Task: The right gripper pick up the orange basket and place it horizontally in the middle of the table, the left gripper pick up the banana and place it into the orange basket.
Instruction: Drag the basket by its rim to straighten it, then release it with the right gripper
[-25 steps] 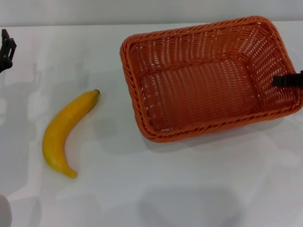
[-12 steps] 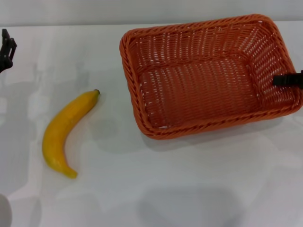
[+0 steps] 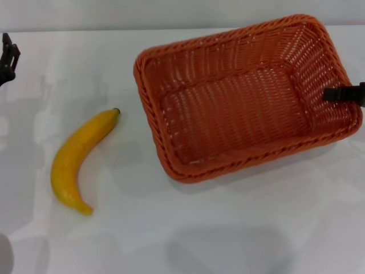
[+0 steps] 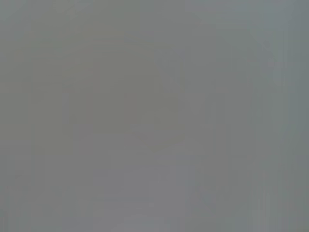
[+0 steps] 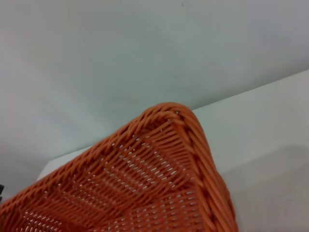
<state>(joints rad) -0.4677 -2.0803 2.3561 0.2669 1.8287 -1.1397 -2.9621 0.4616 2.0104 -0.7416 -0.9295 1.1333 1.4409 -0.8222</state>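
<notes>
A large orange basket [image 3: 245, 97] sits toward the right and far side of a plain white table [image 3: 228, 228], turned at a slant so its long sides run diagonally instead of level across the view. It is rectangular with rounded corners, a thick braided rim and sloping openwork walls, and it is empty. At its right end a thin black finger of the right gripper [image 3: 344, 94] reaches in over the rim and lies against the inner wall — a hold on the short end that would let the arm swing and drag the basket toward the middle. Only that one finger shows, but the gripper is clamped on the rim. The right wrist view shows one rounded corner of the basket from close by. The banana [image 3: 77, 160] lies on the table's left side, well apart from the basket — a single curved yellow-orange fruit, its dark tip pointing toward the basket. The left gripper [image 3: 7, 57] waits at the far left edge, away from the banana; its finger spread cannot be made out. The left wrist view shows only blank grey.
</notes>
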